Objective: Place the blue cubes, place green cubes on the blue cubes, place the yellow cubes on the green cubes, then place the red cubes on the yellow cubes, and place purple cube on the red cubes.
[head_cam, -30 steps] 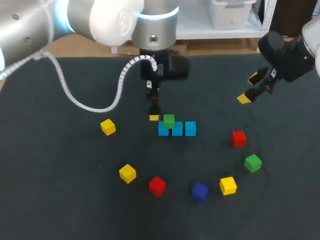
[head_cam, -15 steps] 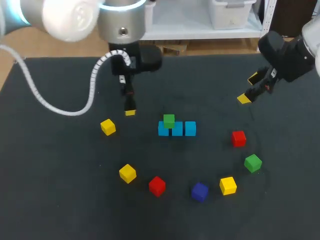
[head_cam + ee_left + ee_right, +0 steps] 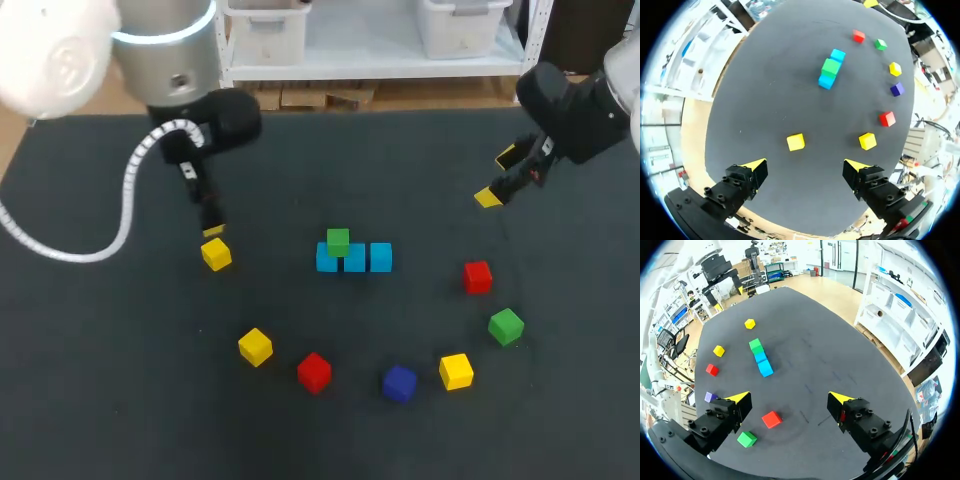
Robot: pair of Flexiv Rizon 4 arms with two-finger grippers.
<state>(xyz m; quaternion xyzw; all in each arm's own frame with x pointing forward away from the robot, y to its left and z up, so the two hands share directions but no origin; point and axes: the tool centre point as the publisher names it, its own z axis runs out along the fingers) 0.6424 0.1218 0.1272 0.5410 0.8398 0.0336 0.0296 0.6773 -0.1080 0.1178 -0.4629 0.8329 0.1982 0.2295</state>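
Leftward and away from the stack has gone the left tool (image 3: 805, 165); it now hangs just above the yellow cube (image 3: 215, 254) that lies toward the left edge of the surface (image 3: 120, 400). Its fingers are spread wide with nothing between them. The right tool (image 3: 497, 177) has not shifted: it hangs over the far right part of the surface, also spread and empty.

As for progress, the three blue cubes (image 3: 355, 259) lie in a closely spaced row near the middle of the surface, so the base looks done. One green cube (image 3: 338, 241) sits on that row, toward its left end.

Much is left. A second green cube (image 3: 506, 326) lies loose near the right edge, with a red cube (image 3: 477, 277) just beyond it. Toward the near edge lie two more yellow cubes (image 3: 255, 347), another red cube (image 3: 314, 371) and the purple cube (image 3: 399, 383), all apart from each other. I judge the task at an early stage, the green layer unfinished.
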